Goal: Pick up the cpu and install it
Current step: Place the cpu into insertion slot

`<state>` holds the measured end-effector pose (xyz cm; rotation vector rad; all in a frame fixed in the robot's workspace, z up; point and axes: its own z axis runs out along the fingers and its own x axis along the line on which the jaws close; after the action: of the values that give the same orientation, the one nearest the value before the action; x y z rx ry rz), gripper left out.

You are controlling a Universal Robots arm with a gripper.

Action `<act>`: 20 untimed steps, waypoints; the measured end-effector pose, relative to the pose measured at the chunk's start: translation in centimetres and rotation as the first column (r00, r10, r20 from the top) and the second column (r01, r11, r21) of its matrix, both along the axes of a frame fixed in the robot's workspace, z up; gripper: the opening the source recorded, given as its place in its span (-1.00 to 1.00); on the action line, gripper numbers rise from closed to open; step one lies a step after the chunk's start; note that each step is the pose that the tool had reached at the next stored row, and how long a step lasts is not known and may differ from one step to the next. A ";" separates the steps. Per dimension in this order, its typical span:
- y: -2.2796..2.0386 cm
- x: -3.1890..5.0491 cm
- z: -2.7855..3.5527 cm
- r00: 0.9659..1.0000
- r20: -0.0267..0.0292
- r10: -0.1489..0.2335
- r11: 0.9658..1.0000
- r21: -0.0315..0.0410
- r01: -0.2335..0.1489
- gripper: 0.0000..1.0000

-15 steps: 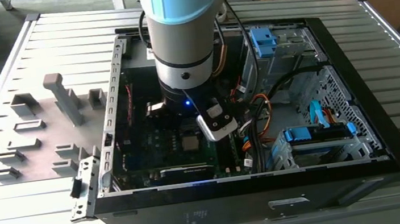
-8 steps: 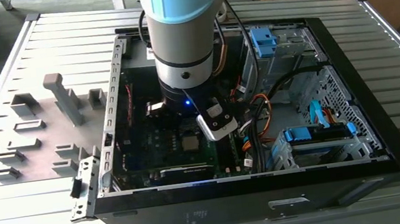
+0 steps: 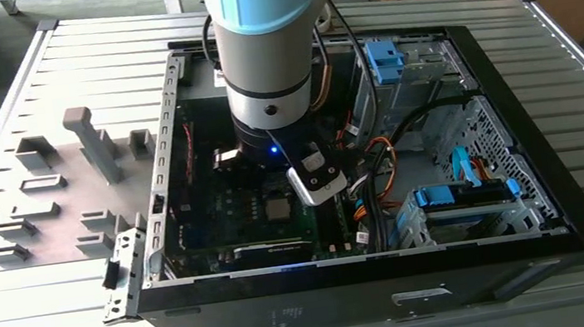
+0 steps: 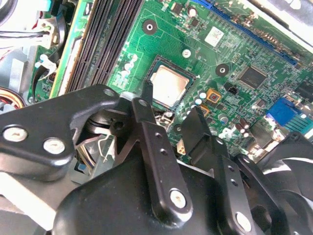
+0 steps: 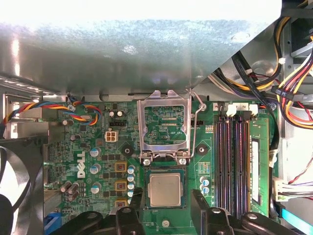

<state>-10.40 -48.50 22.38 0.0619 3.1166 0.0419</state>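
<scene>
The cpu [image 5: 165,190] is a small silver-grey square lying flat in its socket on the green motherboard [image 5: 98,147]. The shiny metal socket bracket [image 5: 164,128] stands flipped open just beside it. My gripper [image 5: 167,197] hovers over the cpu, open, with one black finger [image 5: 135,201] on each side and a gap between each finger and the chip. In the second wrist view the cpu [image 4: 169,86] lies just past the fingertips [image 4: 147,93]. In the exterior view the arm [image 3: 266,91] reaches down into the open computer case above the cpu [image 3: 275,209].
Black memory slots [image 5: 234,161] run beside the socket, and bundled cables [image 5: 288,83] hang past them. A fan [image 5: 12,191] sits at the board's other end. The case's metal wall [image 5: 146,54] stands near the bracket. Grey holder frames [image 3: 49,181] stand on the table at the exterior view's left.
</scene>
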 end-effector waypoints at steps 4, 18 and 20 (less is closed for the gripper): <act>0.00 0.00 0.00 1.000 0.000 0.000 1.000 0.000 0.000 -0.25; -0.01 0.00 0.29 1.000 0.000 -0.001 1.000 0.000 0.001 -0.79; 0.00 0.00 0.61 1.000 0.000 -0.001 1.000 0.000 0.001 -0.79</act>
<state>-10.40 -48.50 22.98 0.0629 3.1166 0.0419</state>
